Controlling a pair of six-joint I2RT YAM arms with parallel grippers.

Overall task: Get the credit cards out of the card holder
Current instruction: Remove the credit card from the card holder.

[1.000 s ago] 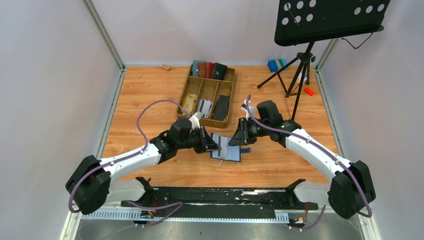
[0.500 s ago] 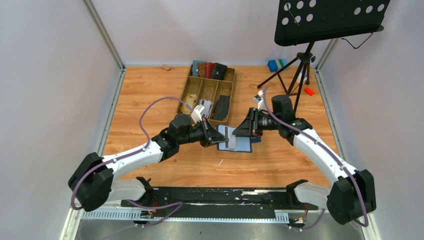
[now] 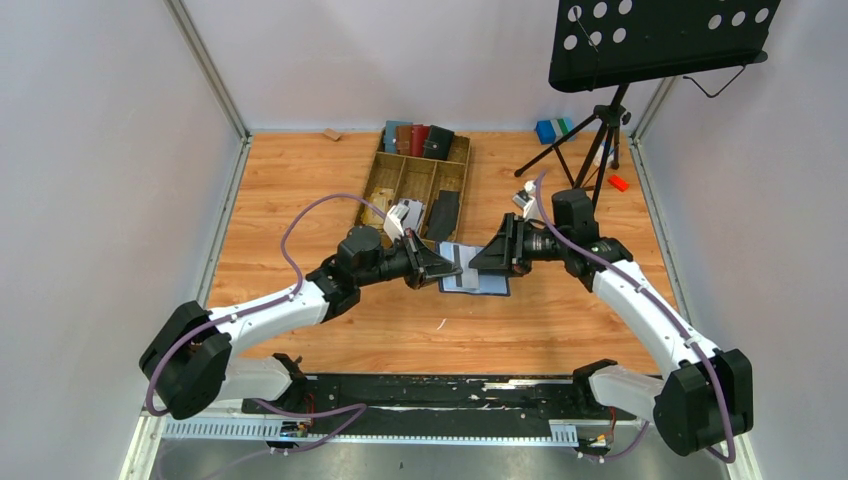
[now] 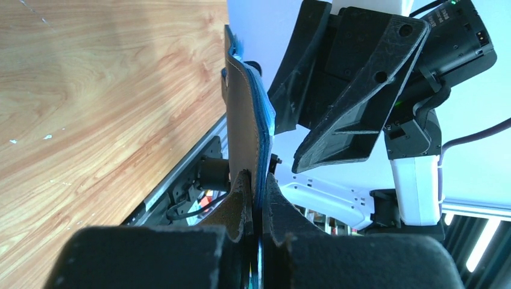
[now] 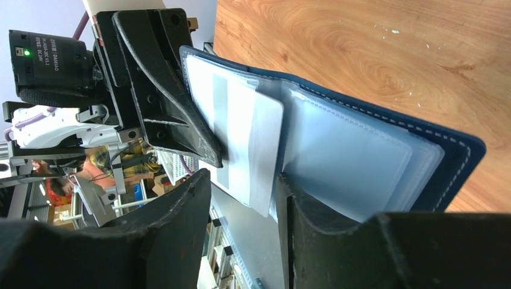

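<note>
The navy-blue card holder (image 3: 487, 285) hangs open above the table between both grippers. My left gripper (image 3: 445, 275) is shut on its left edge; in the left wrist view (image 4: 258, 188) the holder (image 4: 244, 114) shows edge-on between the pads. In the right wrist view the holder (image 5: 461, 150) shows clear inner pockets and a white credit card with a grey stripe (image 5: 241, 132) sticking out of one. My right gripper (image 5: 241, 211) is open, its jaws either side of that card's free edge. It also shows in the top view (image 3: 480, 266).
A wooden compartment tray (image 3: 372, 190) stands behind the grippers with cards (image 3: 408, 212) and a black holder (image 3: 444, 212) in it. Teal, brown, red and black holders (image 3: 415, 138) stand at its back. A music stand tripod (image 3: 600, 130) is at the back right.
Both grippers and the holder have moved away from the near edge and a little right. The right gripper has opened at the holder's inner face.
</note>
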